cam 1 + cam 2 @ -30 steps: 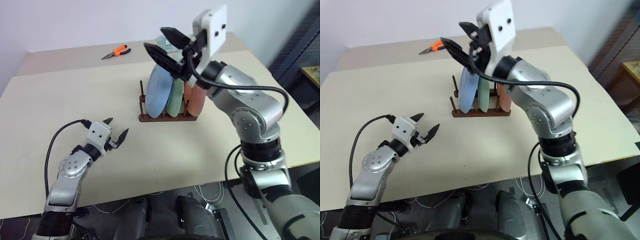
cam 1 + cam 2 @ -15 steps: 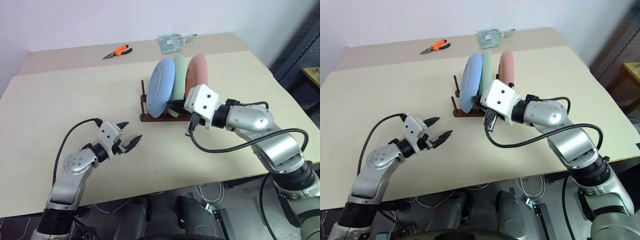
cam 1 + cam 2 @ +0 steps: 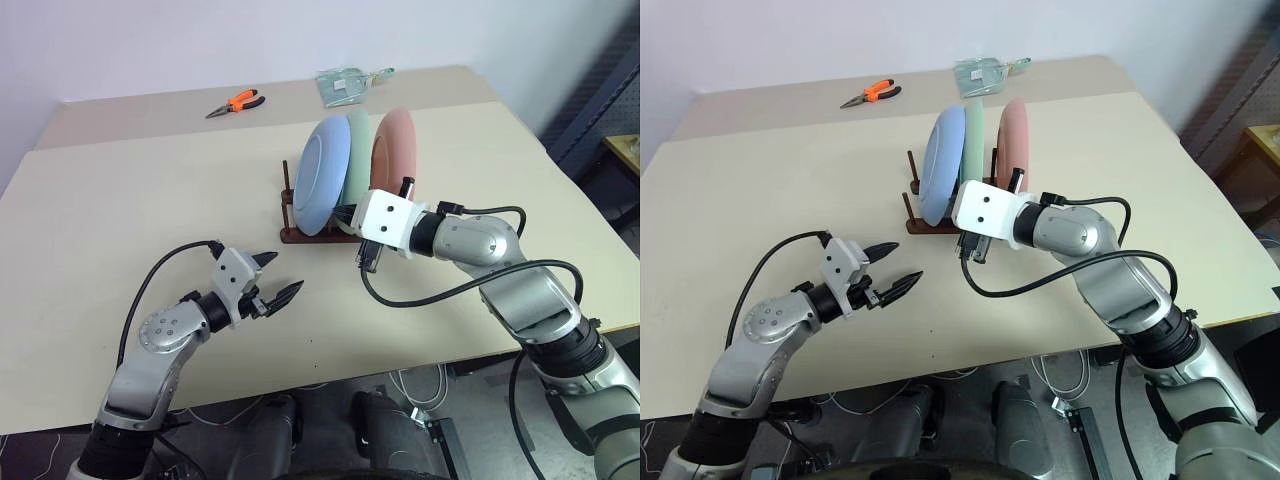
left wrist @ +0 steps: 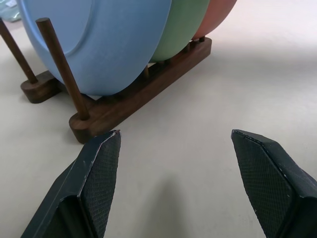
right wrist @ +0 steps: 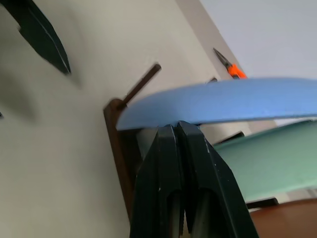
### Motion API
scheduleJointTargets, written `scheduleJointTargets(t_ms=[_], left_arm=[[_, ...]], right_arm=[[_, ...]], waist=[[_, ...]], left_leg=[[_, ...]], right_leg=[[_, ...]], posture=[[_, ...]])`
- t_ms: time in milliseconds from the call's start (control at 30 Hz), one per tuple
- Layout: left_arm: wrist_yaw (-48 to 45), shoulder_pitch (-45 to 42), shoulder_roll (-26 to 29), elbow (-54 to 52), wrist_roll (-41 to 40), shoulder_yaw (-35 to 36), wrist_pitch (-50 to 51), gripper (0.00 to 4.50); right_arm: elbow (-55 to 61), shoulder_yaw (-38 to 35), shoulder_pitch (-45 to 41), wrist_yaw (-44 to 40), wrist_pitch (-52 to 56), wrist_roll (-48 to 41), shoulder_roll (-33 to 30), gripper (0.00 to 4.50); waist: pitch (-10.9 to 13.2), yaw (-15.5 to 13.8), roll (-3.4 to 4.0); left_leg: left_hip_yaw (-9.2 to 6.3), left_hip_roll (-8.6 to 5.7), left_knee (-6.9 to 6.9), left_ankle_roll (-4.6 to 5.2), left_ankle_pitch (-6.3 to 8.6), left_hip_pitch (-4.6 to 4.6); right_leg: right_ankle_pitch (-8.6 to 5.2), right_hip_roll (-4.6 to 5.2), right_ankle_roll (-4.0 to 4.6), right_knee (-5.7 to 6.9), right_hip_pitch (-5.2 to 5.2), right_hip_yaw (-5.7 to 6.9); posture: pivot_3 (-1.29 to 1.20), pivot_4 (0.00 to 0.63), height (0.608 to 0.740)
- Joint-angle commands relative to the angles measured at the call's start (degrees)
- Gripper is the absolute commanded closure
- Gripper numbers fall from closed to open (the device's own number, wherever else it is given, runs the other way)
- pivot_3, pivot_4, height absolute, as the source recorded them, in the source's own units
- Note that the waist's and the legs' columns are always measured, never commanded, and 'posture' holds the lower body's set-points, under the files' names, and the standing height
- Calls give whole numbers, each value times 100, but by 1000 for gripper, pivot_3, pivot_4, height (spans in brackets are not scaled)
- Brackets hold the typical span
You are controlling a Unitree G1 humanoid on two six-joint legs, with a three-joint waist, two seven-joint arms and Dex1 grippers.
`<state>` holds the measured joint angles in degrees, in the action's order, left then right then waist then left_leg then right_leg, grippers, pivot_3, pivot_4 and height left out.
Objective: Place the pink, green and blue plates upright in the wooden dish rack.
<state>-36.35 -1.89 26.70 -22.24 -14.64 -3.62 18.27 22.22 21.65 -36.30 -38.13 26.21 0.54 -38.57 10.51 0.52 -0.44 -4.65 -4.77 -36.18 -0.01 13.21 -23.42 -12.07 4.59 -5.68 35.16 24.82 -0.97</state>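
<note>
The blue plate (image 3: 322, 175), green plate (image 3: 355, 165) and pink plate (image 3: 395, 150) stand upright side by side in the wooden dish rack (image 3: 300, 237) at mid table. My right gripper (image 5: 177, 128) is shut with nothing in it. It is low at the rack's near side, and its tips point at the blue plate's (image 5: 223, 99) rim. From the head views its fingers are mostly hidden behind the white wrist block (image 3: 385, 222). My left gripper (image 3: 285, 272) hangs open and empty just above the table, to the near left of the rack and facing it (image 4: 143, 94).
Orange-handled pliers (image 3: 237, 101) and a clear plastic packet (image 3: 345, 82) lie on the table's far part. The beige table (image 3: 150, 190) runs wide to the left of the rack; its front edge is close under both arms.
My right arm dropped from above the plates to the rack's near side and its fingers went from open to shut. The left gripper drifted right, toward the rack, still open.
</note>
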Motion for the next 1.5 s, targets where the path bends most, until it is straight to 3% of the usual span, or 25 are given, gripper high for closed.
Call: scheduleJointTargets(t_ms=[33, 933, 1233, 1500], left_arm=[[47, 17, -8, -200, 10, 17, -78, 845], [117, -13, -100, -216, 146, -120, -55, 845], [116, 44, -38, -228, 105, -73, -53, 845], [73, -118, -84, -97, 109, -162, -70, 845]], right_arm=[[50, -10, -233, -86, -187, 195, 181, 4440], [-280, 69, -361, -274, -1108, 1059, 817, 4440], [18, -342, -59, -833, -1005, 878, 199, 4440], [-78, -282, -37, -767, -934, 1216, 224, 4440]], waist=[[0, 6, 0], [0, 7, 0], [0, -3, 0], [0, 3, 0]], left_leg=[[0, 0, 1, 0, 0, 0], [0, -2, -1, -1, -1, 2], [-1, -5, -3, -1, -1, 3], [0, -5, -3, -1, -1, 5]], right_leg=[[0, -1, 0, 0, 0, 0], [2, -3, -3, 4, 0, 0], [2, -1, -2, 5, -3, -1], [2, -1, -2, 6, -3, -1]], posture=[[0, 150, 740], [0, 150, 740], [0, 150, 740], [0, 150, 740]])
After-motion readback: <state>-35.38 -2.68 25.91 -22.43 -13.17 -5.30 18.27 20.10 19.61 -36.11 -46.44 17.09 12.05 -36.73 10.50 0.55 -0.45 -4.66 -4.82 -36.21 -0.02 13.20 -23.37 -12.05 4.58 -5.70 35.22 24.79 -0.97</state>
